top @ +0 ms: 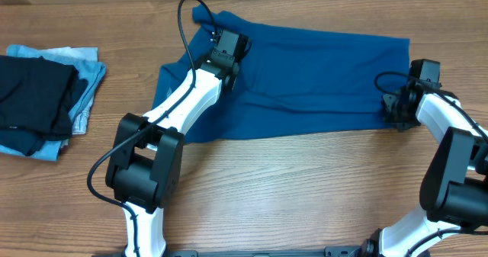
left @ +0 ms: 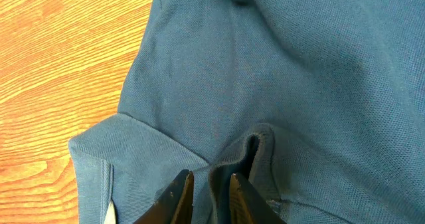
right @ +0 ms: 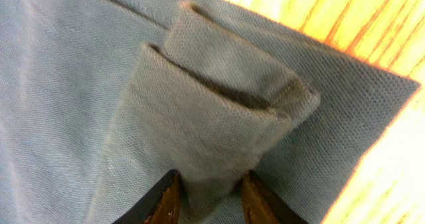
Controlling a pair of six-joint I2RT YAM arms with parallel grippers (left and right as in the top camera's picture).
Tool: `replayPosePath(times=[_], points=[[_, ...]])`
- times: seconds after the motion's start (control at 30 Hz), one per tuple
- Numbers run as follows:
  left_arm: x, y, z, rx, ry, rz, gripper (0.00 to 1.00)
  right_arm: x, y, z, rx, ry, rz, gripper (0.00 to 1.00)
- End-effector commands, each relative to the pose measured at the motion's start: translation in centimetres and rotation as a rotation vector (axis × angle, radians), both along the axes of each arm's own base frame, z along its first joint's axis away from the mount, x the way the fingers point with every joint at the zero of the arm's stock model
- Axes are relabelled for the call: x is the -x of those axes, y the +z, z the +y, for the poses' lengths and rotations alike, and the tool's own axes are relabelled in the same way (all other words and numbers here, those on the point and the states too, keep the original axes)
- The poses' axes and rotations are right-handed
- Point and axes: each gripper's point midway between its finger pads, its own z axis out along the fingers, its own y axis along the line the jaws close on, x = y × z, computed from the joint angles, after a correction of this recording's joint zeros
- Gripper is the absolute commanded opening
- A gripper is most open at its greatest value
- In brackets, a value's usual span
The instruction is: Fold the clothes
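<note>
The clothes (top: pixel 305 74), a deep-blue collared shirt, lie spread across the far half of the wooden table (top: pixel 290 196), folded into a broad band. My left gripper (top: pixel 229 53) stands over the shirt's left part near the collar. In the left wrist view it (left: pixel 211 177) is partly open at a raised ridge of the blue fabric (left: pixel 299 64). My right gripper (top: pixel 396 110) is at the shirt's right edge. In the right wrist view it (right: pixel 210 177) is closing on a rolled fold of the cloth (right: pixel 219 104) near a corner, with bare wood just beyond.
A folded black garment (top: pixel 34 97) lies on a folded pale light-blue garment (top: pixel 88 78) at the table's left edge. Both arms' bases stand at the near edge. Bare wood shows in front of the shirt.
</note>
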Motion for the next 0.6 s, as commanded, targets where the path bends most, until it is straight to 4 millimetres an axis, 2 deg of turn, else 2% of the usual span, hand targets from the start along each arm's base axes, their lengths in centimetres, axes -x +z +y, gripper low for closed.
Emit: replayPosePath(times=[0.0,0.03,0.13,0.33,0.57], points=[[-0.8,1.3,0.3,0.008,0.025,-0.037,0.23,-0.6,0.4,-0.4,0.016,-0.013,-0.032,0.17],[-0.8,1.3,0.3,0.008,0.026,-0.036,0.23,-0.7,0.4,-0.5,0.018,-0.013,-0.038,0.11],[-0.8,1.3,0.3,0.008,0.026,-0.037,0.23,-1.2,0.9,-0.6,0.026,0.005,-0.051,0.04],[-0.7,1.2,0.3,0.005,0.026,-0.03,0.25,-4.3,4.5,-1.1,0.048,0.052,-0.123,0.04],[-0.5,1.1,0.4,0.002,0.025,-0.023,0.27,-8.0,7.1,-2.1,0.103,0.05,-0.296,0.04]])
